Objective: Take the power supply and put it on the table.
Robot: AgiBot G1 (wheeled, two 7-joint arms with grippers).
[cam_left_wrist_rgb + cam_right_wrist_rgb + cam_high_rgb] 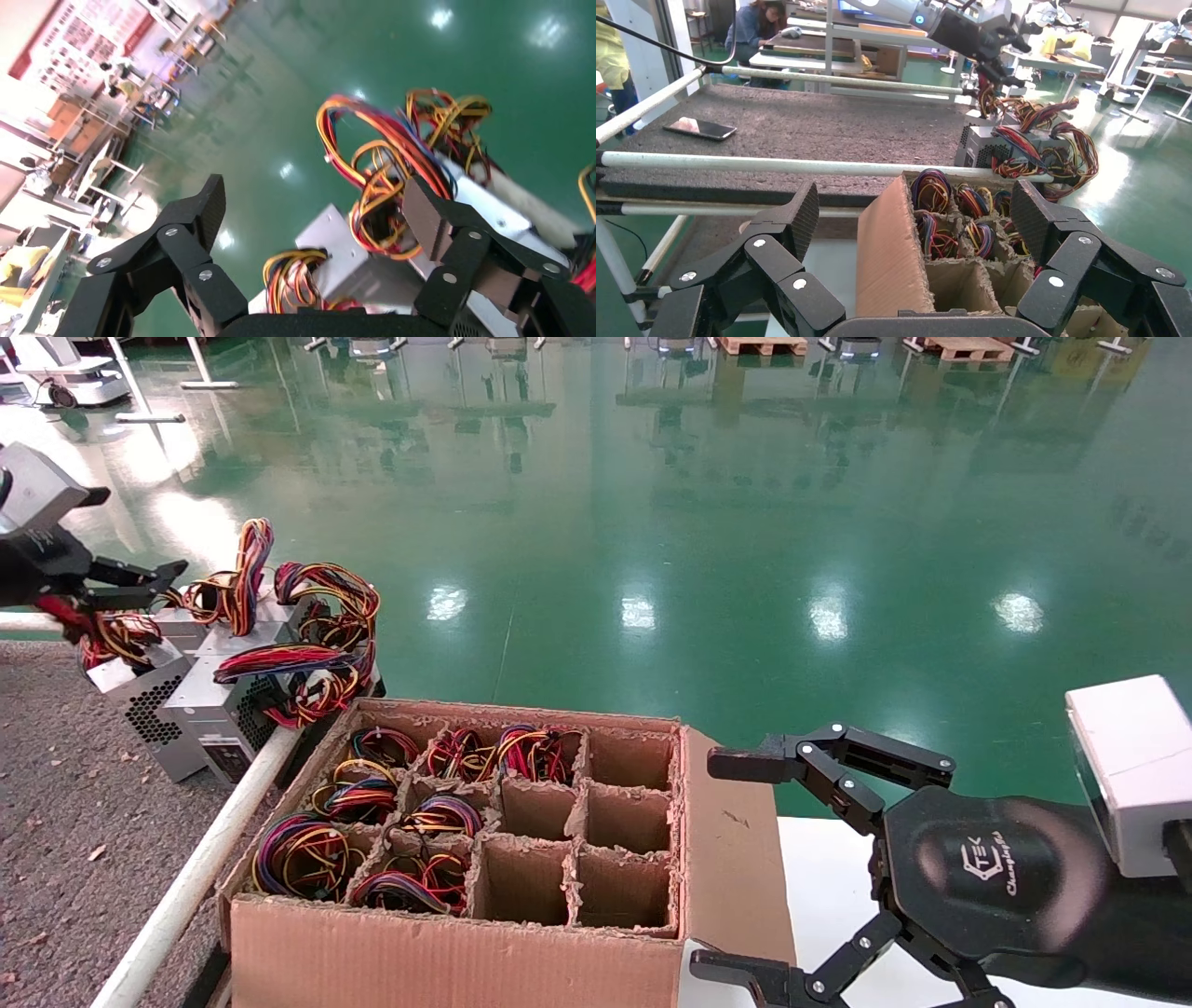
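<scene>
The grey sheet-metal power supply (140, 696) with the honeycomb-perforated face sits on the rough, speckled grey-brown table (56, 822), at the corner near the white tubular rail (200, 868), and its bundle of red, yellow and black wires (116, 637) rises up to the left gripper (116, 587). The black fingers hover right at those wires; from the head view I can't tell whether they pinch the bundle, while the left wrist view shows the two pads spread wide with wires and grey casing between them and no clear contact. So I'd judge this as the setting-down or letting-go stage: the box looks to be resting on the table already. The next move, if the wires are free, calls for lifting the hand clear without snagging a loop.

Packed against it are two similar grey metal units (219, 696), their wires arching in tall, glossy loops (247, 570); those cables are springy and tangled, easy to catch.

Further out, a brown corrugated cardboard box (447, 952) with ragged-edged dividers stands beside the rail, several cells filled with coiled multicoloured wires, the rest hollow. The right gripper (736, 868) is parked over a smooth white surface (829, 887) beside the box, its black jointed fingers spread wide and holding nothing. Beyond everything, the glossy green floor (698, 523) mirrors the ceiling lights.
</scene>
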